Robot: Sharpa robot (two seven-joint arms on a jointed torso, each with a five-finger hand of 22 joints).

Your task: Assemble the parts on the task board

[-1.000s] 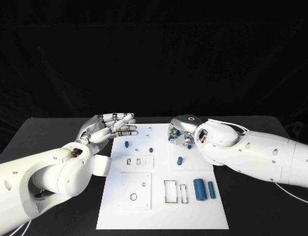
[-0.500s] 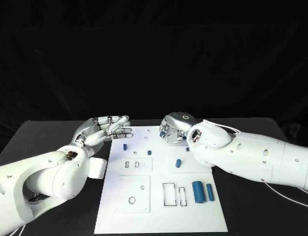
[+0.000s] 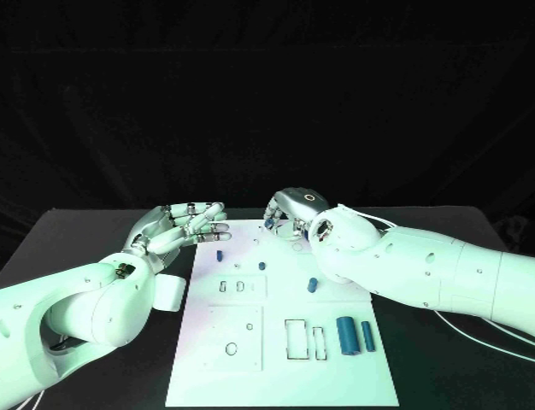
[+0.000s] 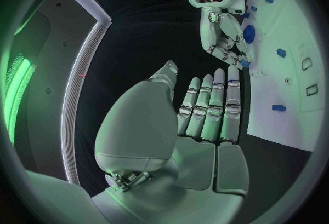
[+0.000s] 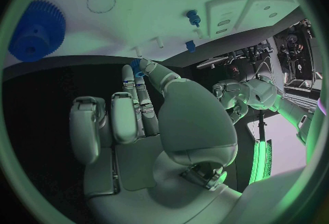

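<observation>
The right hand (image 3: 290, 218) and its arm cover the far right of the task board (image 3: 280, 376); the left hand (image 3: 184, 224) hovers beside the left edge, the near half stays reachable.

White task board (image 3: 245, 359) w/ blue parts (image 3: 353, 335)

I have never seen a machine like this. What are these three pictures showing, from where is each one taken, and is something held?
This is a robot with two white arms ending in silver hands. One picture looks down from its head; the two round ones come from cameras at each wrist. On the black table lies a white task board with small blue parts, such as two cylinders near its front and a blue gear near its far edge. The left hand is open beside the board and holds nothing. The right hand pinches a small blue part in its fingertips, over the board's far edge.
</observation>
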